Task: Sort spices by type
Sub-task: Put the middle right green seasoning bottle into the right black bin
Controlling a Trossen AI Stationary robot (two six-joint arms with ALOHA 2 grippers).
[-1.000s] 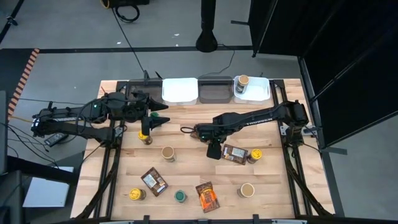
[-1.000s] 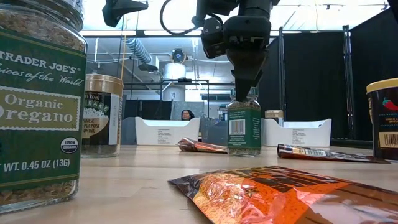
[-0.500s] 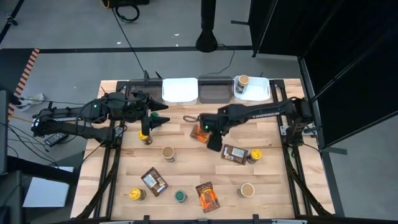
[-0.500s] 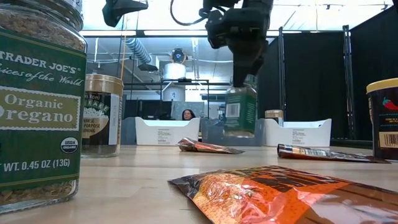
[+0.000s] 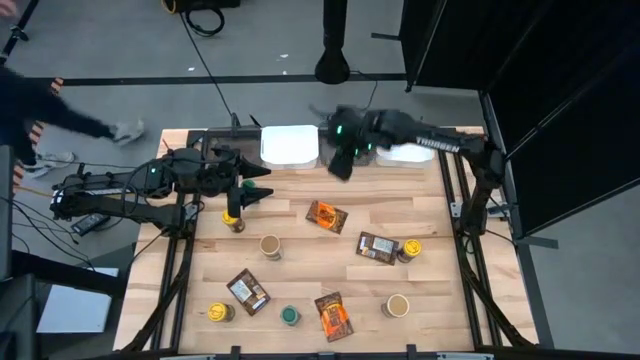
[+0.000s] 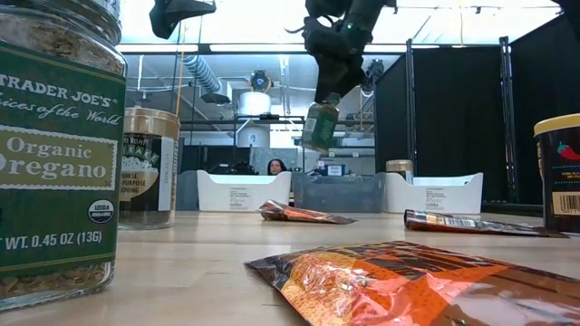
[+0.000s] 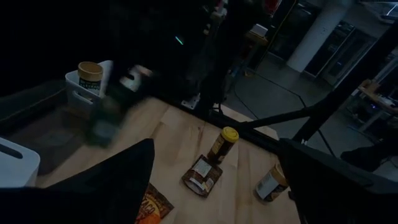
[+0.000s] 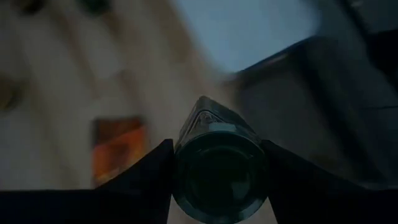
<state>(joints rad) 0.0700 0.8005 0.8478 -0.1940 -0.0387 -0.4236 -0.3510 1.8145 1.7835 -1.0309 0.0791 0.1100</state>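
Right hand — clasping green-labelled jar, tilted; level it above dark bin below before release.

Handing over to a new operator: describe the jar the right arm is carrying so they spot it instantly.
Look at the row of bins along the table's far edge. Above the dark middle bin, the right gripper holds a green-labelled jar, the only spice off the table.

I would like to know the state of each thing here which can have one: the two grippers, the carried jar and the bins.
Right gripper: shut on green jar, high above the bins.
Green jar: lifted, tilted.
Left gripper: open, empty.
White bin: looks empty.
Right white bin: partly hidden by the arm.
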